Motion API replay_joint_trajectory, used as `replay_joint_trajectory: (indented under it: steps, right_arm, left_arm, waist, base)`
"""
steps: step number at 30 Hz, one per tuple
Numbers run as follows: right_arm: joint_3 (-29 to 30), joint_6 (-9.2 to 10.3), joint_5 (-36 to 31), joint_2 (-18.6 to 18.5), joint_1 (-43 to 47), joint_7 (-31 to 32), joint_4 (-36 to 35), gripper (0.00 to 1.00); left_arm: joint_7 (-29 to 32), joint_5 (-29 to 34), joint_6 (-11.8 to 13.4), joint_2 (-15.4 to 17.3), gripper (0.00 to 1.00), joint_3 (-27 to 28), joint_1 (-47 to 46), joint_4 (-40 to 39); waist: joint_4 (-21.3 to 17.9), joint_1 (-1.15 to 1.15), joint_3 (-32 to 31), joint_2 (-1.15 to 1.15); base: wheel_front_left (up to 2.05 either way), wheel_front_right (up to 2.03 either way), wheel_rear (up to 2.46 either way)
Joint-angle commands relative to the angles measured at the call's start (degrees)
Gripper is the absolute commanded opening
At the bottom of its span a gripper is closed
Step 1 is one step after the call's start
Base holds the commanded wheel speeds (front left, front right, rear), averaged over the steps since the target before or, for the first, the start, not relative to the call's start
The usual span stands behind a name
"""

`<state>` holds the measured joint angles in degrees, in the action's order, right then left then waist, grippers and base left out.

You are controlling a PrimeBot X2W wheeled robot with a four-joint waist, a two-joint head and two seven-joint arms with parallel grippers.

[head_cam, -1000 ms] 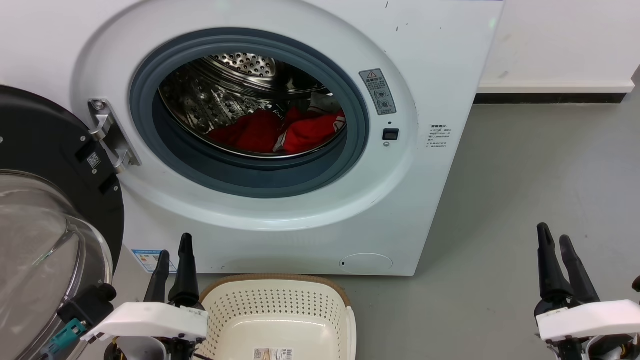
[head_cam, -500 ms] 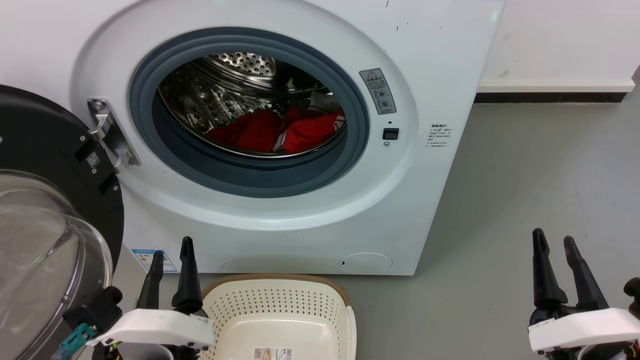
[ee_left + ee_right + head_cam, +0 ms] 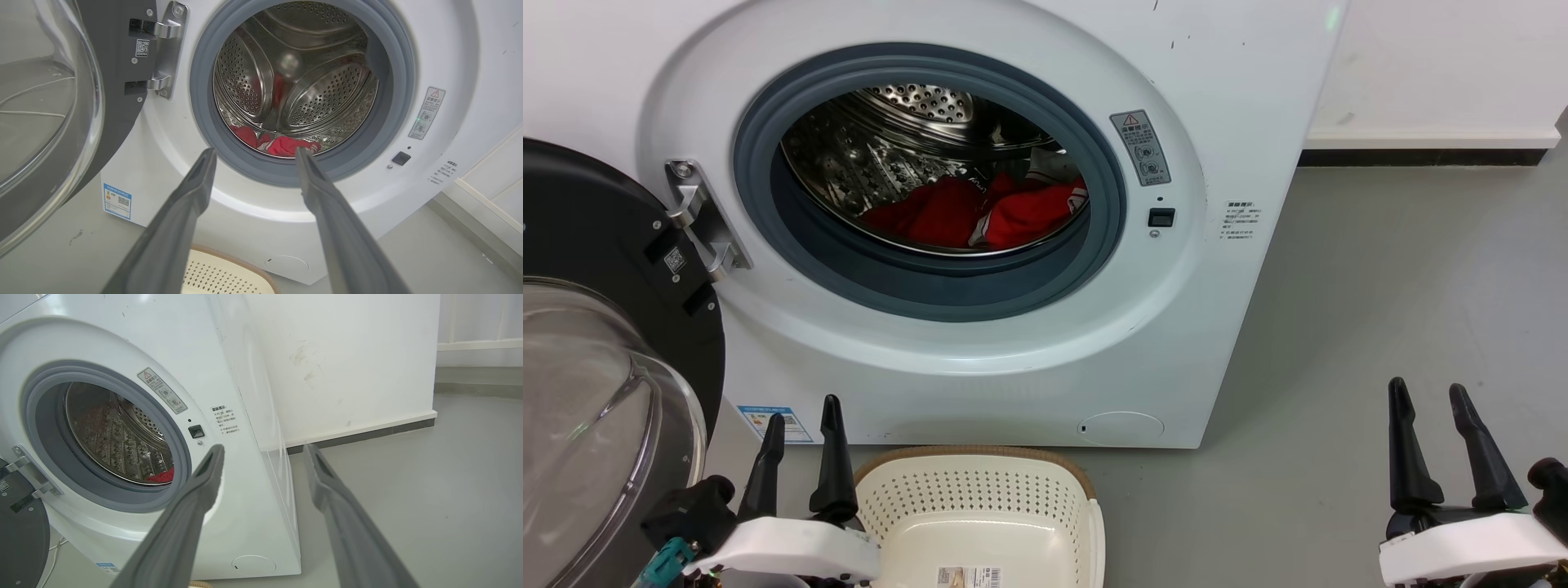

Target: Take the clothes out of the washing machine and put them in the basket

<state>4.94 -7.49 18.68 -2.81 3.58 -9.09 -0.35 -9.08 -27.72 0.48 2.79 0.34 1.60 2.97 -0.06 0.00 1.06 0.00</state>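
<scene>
The white washing machine (image 3: 1233,106) stands with its door (image 3: 596,327) swung open to the left. Red clothes (image 3: 980,214) lie low in the steel drum, one piece with striped trim; they also show in the left wrist view (image 3: 282,145) and as a red sliver (image 3: 163,476) in the right wrist view. The cream basket (image 3: 980,523) sits on the floor in front of the machine. My left gripper (image 3: 800,412) is open beside the basket's left rim, nothing in it. My right gripper (image 3: 1427,392) is open over the floor at the lower right, empty.
The open glass door takes up the lower left, close to my left arm. Grey floor (image 3: 1380,286) stretches to the right of the machine. A white wall with a dark baseboard (image 3: 1421,159) runs behind it.
Both grippers have turned a little in the head view. The clothes and basket have not moved.
</scene>
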Motion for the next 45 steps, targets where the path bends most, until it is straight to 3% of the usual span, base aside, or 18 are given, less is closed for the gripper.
replay_joint_trajectory:
  steps: [1, 45]
  right_arm:
    - [0.03, 0.00, -1.55, -0.14, 0.32, -0.53, -1.02, 1.00]
    - [0.14, 0.01, -18.23, -0.11, 3.91, -5.83, -4.14, 1.00]
  left_arm:
    - [-0.51, 1.41, 0.12, 0.12, 1.00, -0.03, 0.01, -0.54]
    - [-5.85, 20.62, 1.03, 0.13, 1.00, -1.06, 2.60, -0.57]
  waist:
    - [-0.02, 0.00, 0.02, 0.00]
    - [-0.16, 0.00, 0.41, 0.00]
  base:
    - [0.00, 0.00, 0.00]
    - [0.00, 0.00, 0.00]
